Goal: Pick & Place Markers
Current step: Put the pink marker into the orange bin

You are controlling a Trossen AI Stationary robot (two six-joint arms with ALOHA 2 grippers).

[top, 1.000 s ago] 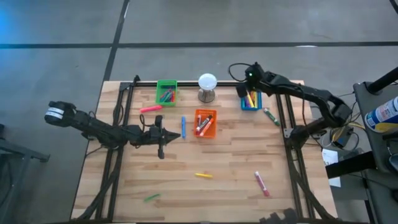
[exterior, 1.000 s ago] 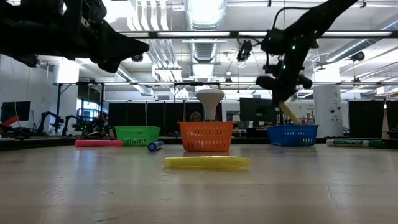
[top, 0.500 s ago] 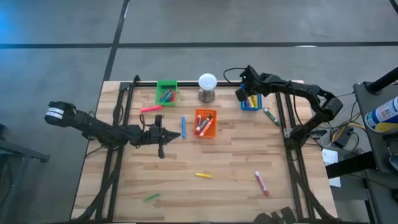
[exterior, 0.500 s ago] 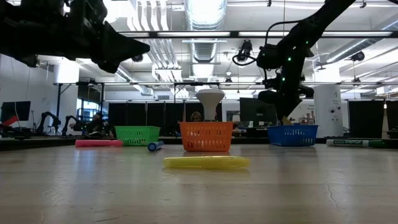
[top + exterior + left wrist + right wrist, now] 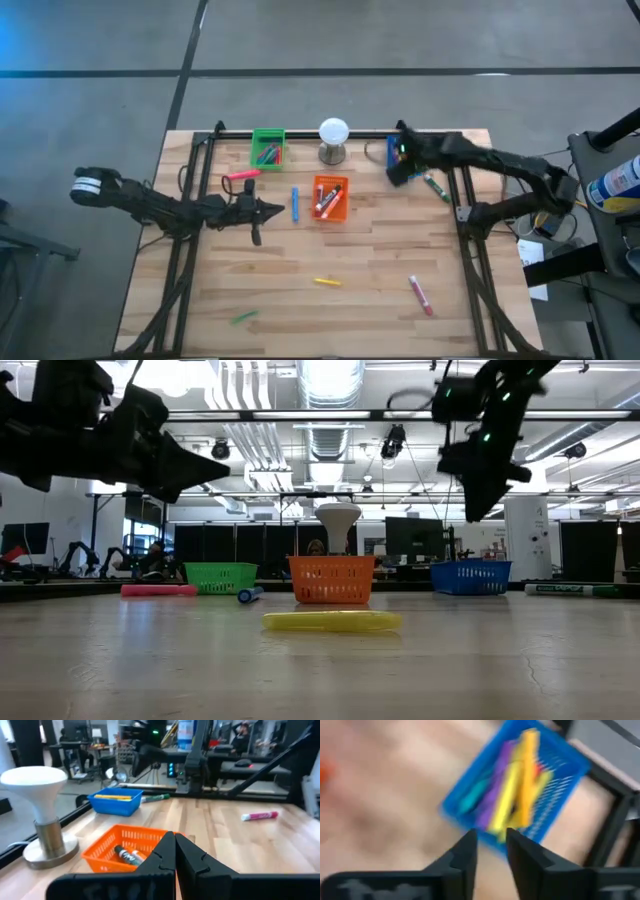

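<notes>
While arms hover: six markers (image 5: pixel 322 282) loose, three bins (image 5: pixel 330 197)

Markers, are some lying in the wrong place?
Yes. The yellow marker, green marker and pink-and-white marker lie loose on the table, away from the bins. Nothing looks broken or spilled.

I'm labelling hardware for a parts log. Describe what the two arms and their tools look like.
Both arms are dark, slim, jointed links with thin black cables looped along them. The left arm has a pale, ringed cylinder at its outer end; its tool has black angular fingers. The right arm shows small green lights near its tool, whose fingers are also black.
</notes>
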